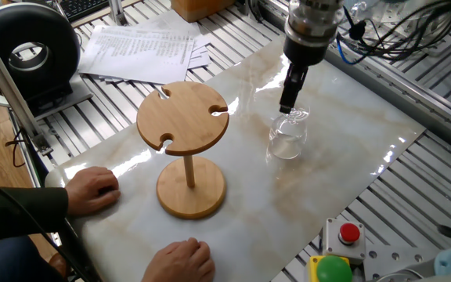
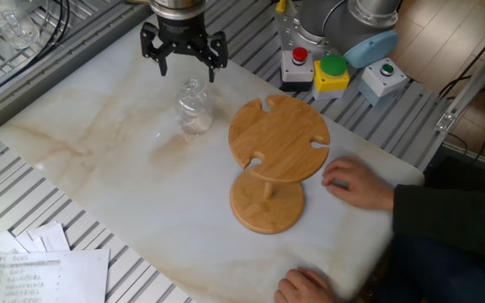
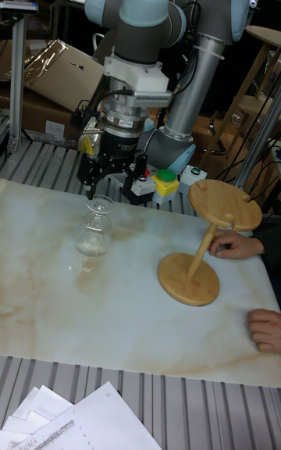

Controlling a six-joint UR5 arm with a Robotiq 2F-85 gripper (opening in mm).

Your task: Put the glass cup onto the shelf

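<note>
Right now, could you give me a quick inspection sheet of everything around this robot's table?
Surface: pale marble-look slab on a slatted metal bench.
Job's things: clear stemmed wine glass standing inverted, foot up; light bamboo stand with notched round top, upright beside it, apart.
Clutter: printed paper sheets; red and green push-button boxes.
Gripper: black two-finger gripper open, above the glass, not gripping.
Cables: bundle of black leads behind the arm.
Surroundings: a person's two hands rest on the slab near the stand's base.
</note>
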